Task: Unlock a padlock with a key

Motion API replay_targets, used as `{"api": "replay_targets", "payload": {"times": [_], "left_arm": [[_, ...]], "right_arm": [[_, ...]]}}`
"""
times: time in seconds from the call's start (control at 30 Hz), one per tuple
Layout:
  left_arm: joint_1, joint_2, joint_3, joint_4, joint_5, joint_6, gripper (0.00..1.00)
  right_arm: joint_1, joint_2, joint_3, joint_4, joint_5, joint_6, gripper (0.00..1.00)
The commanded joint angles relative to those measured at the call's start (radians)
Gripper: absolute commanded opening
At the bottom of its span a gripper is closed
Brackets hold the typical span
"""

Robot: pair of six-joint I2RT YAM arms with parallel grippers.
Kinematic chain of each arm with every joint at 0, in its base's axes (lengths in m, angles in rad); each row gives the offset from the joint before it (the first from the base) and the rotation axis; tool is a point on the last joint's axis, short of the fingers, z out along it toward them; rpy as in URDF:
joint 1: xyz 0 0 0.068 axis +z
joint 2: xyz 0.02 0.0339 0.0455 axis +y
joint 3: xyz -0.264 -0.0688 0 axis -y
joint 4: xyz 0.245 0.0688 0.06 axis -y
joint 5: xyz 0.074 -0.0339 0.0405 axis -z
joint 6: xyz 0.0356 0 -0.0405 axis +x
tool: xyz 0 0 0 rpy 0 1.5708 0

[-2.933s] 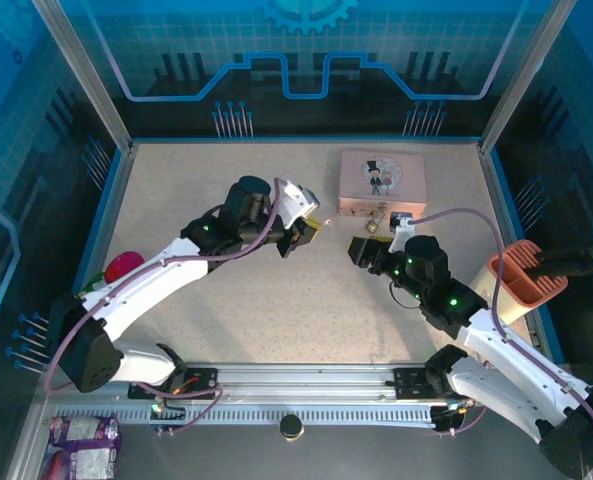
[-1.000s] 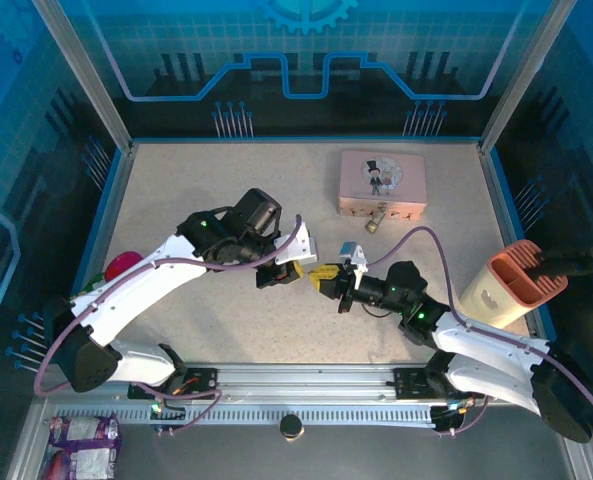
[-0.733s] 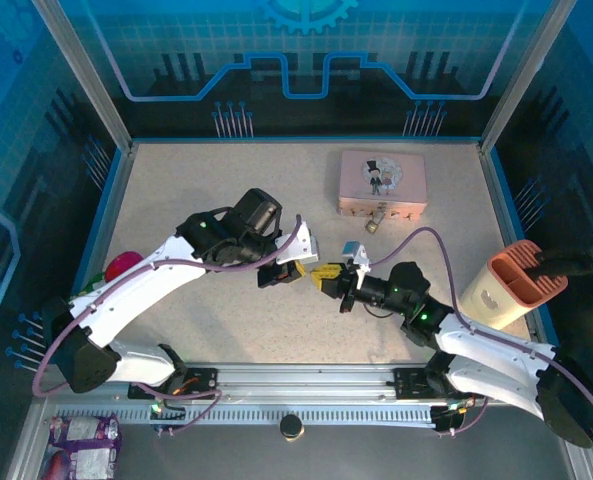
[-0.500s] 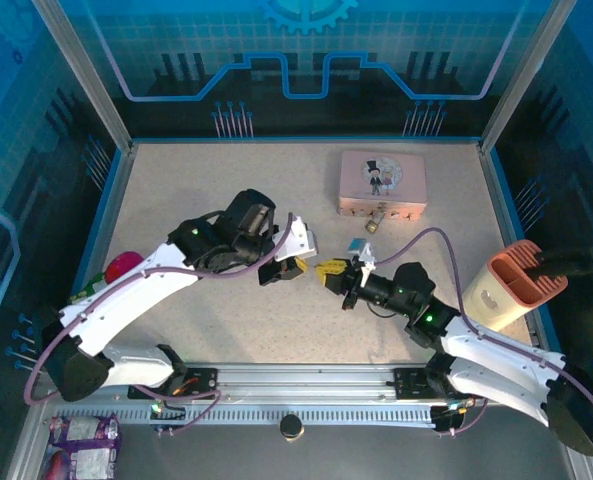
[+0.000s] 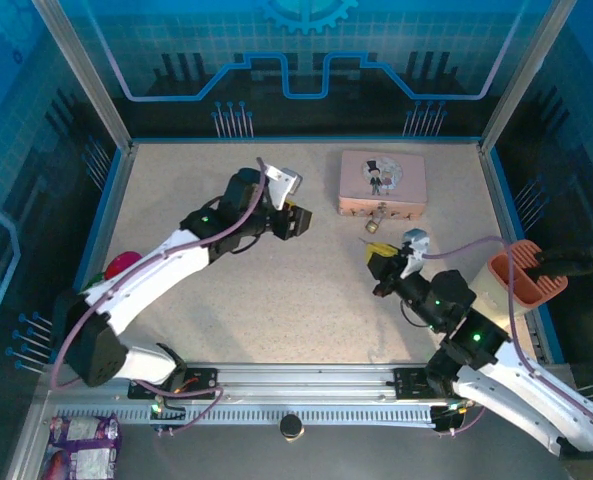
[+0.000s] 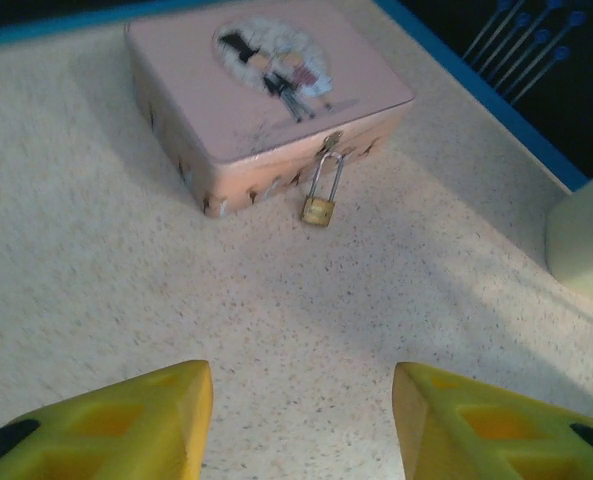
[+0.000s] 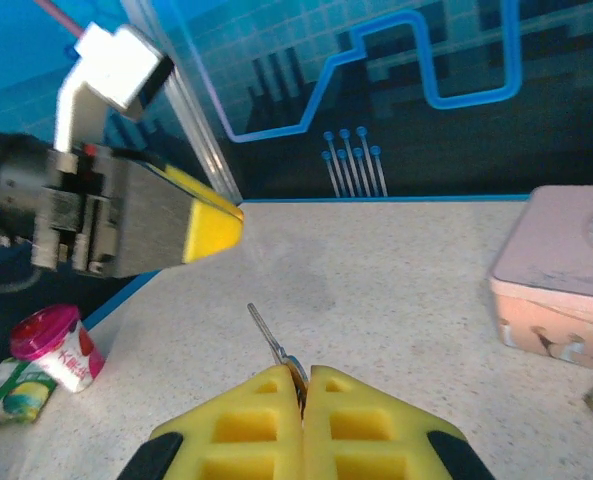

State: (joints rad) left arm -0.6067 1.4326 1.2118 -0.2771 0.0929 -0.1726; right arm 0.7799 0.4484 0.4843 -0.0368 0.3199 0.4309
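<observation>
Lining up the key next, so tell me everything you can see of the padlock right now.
The padlock is tiny: a brass-coloured boxy body with a thin silver U-shaped shackle that looks closed. The shackle appears hooked through the clasp on the front of the pink tin. The body slants down from it and rests on the table. Nothing grips it; the left tool is open, short of it.

table (image 5: pixel 276 290): speckled beige | pink tin (image 5: pixel 382 182): far side | padlock (image 6: pixel 319 208): touching tin's front | beige container (image 5: pixel 488 290): right edge
</observation>
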Motion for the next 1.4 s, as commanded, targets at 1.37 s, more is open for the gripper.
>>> {"api": "replay_targets", "payload": {"times": [1.37], "left_arm": [[-0.219, 1.156, 0.988, -0.085, -0.352, -0.172, 0.61]], "right_arm": [[0.002, -0.444, 0.194, -0.594, 0.293, 0.115, 0.0]]}}
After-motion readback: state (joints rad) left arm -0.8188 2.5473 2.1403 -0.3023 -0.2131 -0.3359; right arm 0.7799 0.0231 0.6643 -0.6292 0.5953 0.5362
